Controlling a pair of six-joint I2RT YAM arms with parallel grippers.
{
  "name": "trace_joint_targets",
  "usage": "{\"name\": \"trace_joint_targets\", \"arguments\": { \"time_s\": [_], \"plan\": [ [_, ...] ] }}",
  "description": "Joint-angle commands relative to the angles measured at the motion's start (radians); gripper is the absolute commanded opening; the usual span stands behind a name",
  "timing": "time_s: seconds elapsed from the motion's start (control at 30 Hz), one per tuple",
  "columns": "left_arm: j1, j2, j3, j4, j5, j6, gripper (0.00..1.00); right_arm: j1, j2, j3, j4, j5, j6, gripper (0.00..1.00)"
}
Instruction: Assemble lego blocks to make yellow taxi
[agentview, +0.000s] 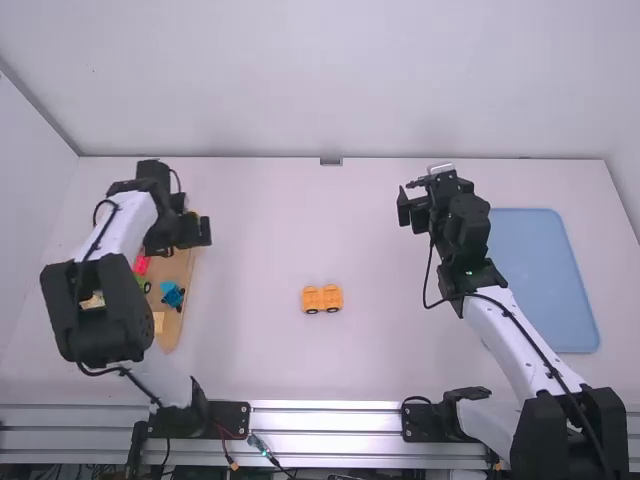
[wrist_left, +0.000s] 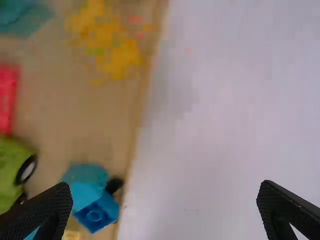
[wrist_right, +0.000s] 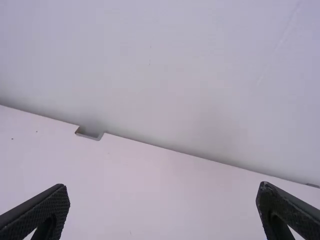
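While resting the yellow car (agentview: 322, 299) on the worktop (agentview: 250, 350), held the left end effector (agentview: 193, 219), released, by the wooden board (agentview: 169, 338) left of the car, and the right end effector (agentview: 406, 199), released, beyond and right of it.

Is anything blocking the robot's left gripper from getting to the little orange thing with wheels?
Nothing visible stands in the way. The left gripper is open above the edge of the brown board, and flat white table lies between there and the orange piece with wheels.
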Motion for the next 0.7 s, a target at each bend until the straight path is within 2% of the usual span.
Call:
{"name": "trace_joint_targets", "arguments": {
  "time_s": [0.0, 0.13, 0.4, 0.67],
  "plan": [
    [0.107, -0.017, -0.015, -0.015, 0.001, -0.113, 0.99, -0.003, 0.008, 0.037, 0.0, 0.002, -0.002, 0.99],
    [0.276, -0.017, -0.039, -0.011, 0.0, -0.081, 0.99, -0.003, 0.008, 0.037, 0.004, 0.002, -0.002, 0.99],
    [0.522, -0.017, -0.093, 0.033, 0.001, -0.024, 0.99, -0.003, 0.007, 0.037, 0.034, 0.002, -0.001, 0.99],
    [0.697, -0.014, -0.095, 0.081, 0.01, 0.15, 0.99, -0.003, 0.007, 0.037, 0.048, 0.001, -0.001, 0.99]
  ]
}}
